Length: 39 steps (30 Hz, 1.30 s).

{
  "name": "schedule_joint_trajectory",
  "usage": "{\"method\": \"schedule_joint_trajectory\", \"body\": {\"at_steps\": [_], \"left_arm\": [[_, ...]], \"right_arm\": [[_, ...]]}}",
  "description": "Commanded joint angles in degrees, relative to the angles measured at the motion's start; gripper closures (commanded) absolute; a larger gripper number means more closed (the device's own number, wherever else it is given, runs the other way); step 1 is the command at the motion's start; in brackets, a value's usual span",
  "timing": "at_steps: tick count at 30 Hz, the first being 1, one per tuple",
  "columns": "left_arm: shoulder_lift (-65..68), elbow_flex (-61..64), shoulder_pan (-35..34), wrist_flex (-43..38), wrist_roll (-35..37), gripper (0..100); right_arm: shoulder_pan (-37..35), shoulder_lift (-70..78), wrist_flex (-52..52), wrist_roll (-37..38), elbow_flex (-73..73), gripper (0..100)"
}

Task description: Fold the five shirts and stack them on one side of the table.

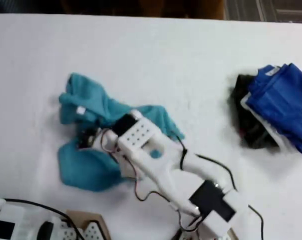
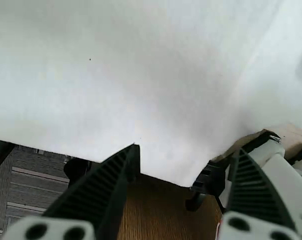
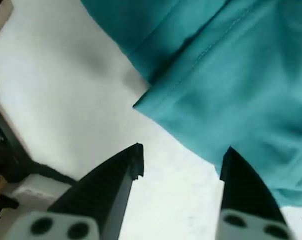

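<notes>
White counter (image 1: 166,60) carries all the cloth, and it runs from the arms' bases out to a dark strip of room at the far edge.

Nearest, at the near-left corner, the left arm (image 1: 10,222) sits low. Its left hand (image 2: 187,150) is spread wide with nothing between the fingers. It hangs over the counter's edge, with brown wooden floor (image 2: 161,210) showing below it.

Beside it, the right arm (image 1: 191,185) stretches from the near-right base toward the left-middle of the counter. The right hand (image 3: 183,150) is also wide open and holds nothing. It hovers just above bare counter at the hem of the teal shirt (image 3: 231,75), and one fingertip overlaps that hem in the wrist view.

The teal shirt lies crumpled and unfolded left of centre, partly under the right arm. One lobe points toward the near edge and another bunches up farther back.

Farther off, well apart at the right side, a folded pile rests on the counter. A blue shirt (image 1: 286,102) is on top, a white layer (image 1: 245,101) peeks out beneath it, and a black shirt (image 1: 246,120) sticks out on the side toward the teal one.
</notes>
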Motion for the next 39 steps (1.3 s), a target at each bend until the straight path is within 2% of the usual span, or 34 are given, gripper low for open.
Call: {"method": "schedule_joint_trajectory", "body": {"at_steps": [1, 8, 12, 16, 20, 22, 24, 29, 39], "left_arm": [[-0.8, -0.1, -0.1, 0.4, 0.0, 70], [-0.7, -0.1, 0.4, 0.4, 0.0, 70], [-0.7, 0.6, 0.9, 0.4, 0.1, 70], [-0.7, 0.6, 0.8, 0.4, 0.1, 70], [-0.7, 0.6, 0.8, 0.4, 0.1, 70], [-0.7, 0.6, 0.8, 0.4, 0.1, 70], [-0.7, 0.6, 0.8, 0.4, 0.1, 70], [-0.7, 0.5, 0.8, 0.4, 0.1, 70], [-0.7, 0.5, 0.8, 0.4, 0.1, 70]], "right_arm": [[-1.2, 0.9, -0.7, -0.6, 0.3, 74.4], [-9.7, 6.5, -2.6, -1.0, 0.3, 74.4], [-7.9, 11.7, -6.4, -1.0, -0.9, 74.5], [-3.4, 16.8, -2.9, -0.5, -7.6, 78.9], [2.2, 20.8, 1.1, -0.9, -16.8, 99.5], [3.6, 21.6, 4.6, -0.9, -20.9, 95.4], [4.6, 21.8, 7.6, -0.9, -24.6, 98.3], [9.3, 21.7, 12.4, -0.5, -35.1, 98.1], [31.4, 22.3, 12.2, -0.7, -58.9, 98.1]]}}
